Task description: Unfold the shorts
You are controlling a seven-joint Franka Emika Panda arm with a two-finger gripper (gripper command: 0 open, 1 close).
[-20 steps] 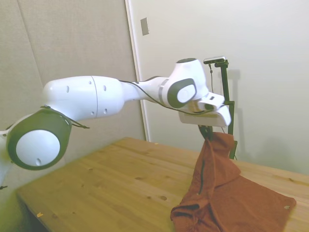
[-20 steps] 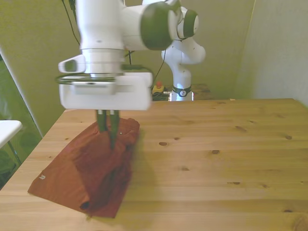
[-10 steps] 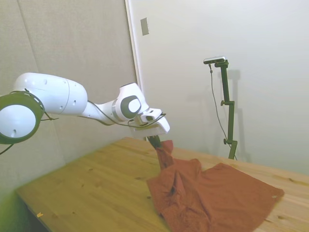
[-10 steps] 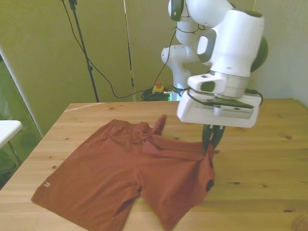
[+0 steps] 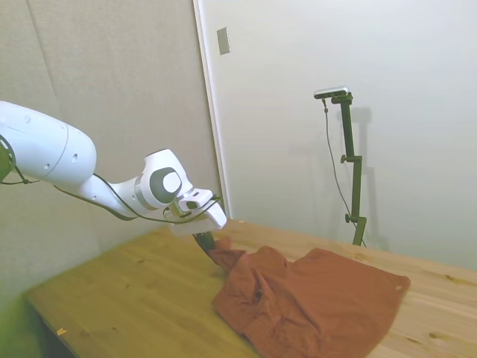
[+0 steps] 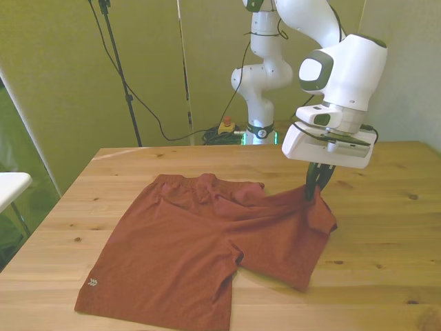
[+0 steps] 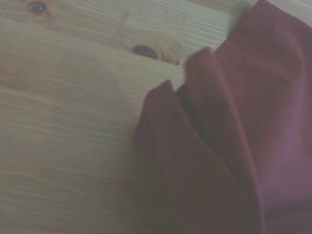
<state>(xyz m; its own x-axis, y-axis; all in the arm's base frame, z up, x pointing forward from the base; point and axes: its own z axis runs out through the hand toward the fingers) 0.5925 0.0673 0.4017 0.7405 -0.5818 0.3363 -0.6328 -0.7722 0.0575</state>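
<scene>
The rust-orange shorts (image 6: 200, 252) lie spread across the wooden table (image 6: 386, 227), both legs showing, with wrinkles near the waistband. My gripper (image 6: 317, 189) is shut on the shorts' corner at the front view's right, holding that edge slightly raised just above the wood. In the side view the gripper (image 5: 205, 243) pinches the far left tip of the shorts (image 5: 313, 298). The wrist view shows a folded fabric edge of the shorts (image 7: 234, 146) on the table.
Bare table (image 5: 127, 298) lies to the side view's left of the cloth and on the front view's right. A white surface (image 6: 10, 186) stands off the table's edge at the front view's left. Cables hang behind the table.
The gripper has pulled the held corner toward the front view's right and lowered it; the shorts went from a hanging bundle to spread out nearly flat.
</scene>
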